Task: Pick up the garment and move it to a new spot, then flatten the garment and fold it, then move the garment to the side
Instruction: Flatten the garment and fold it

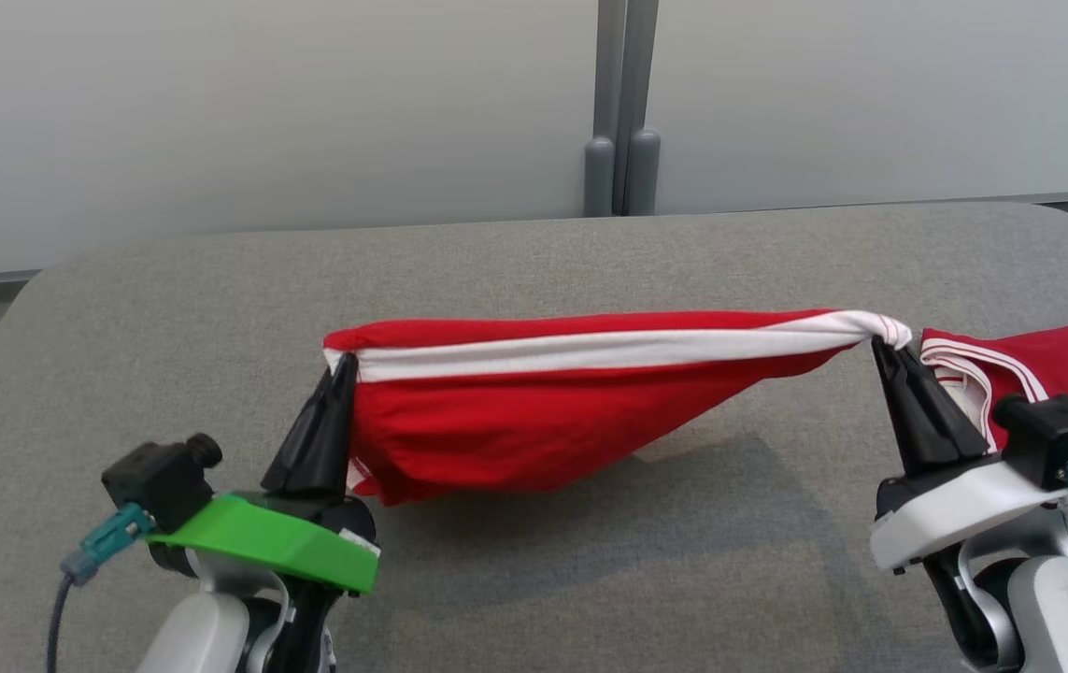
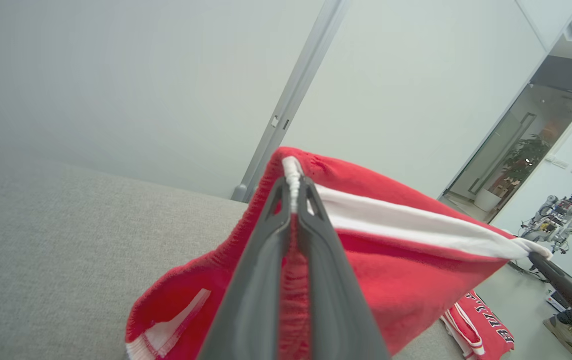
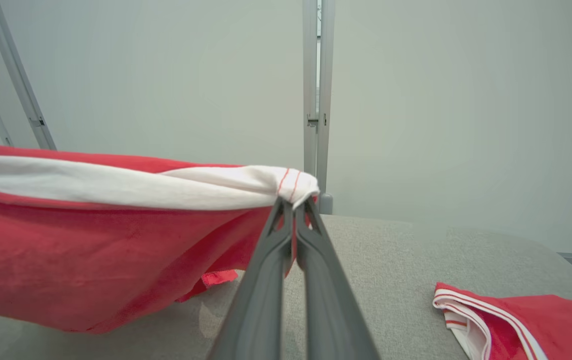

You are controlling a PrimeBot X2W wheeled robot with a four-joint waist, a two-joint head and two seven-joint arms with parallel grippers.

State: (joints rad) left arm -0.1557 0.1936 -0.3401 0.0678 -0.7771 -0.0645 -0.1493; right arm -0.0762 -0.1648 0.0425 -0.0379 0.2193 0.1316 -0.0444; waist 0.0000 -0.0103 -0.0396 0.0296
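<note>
Two grippers hold one red garment stretched in the air over the table. The left gripper is clenched on its left end, the right gripper on its twisted white right end. A white stripe runs along the top between them and the red cloth sags below; whether its lowest fold touches the table I cannot tell.

The head view gives the whole span, both grippers and the shadow under the cloth. The left wrist view shows a ribbed edge pinched tight between the fingers and a white patch low on the hanging cloth. The right wrist view shows thin red lines on the white bunch at the tips.

A second red piece, a jersey with white trim and lettering, lies on the table at its right edge, just beside the right gripper.

The table is covered in grey fabric and has rounded corners. Behind it stand pale panels joined at a grey post. Off to the side, the left wrist view takes in a glass doorway, a plant and another robot
</note>
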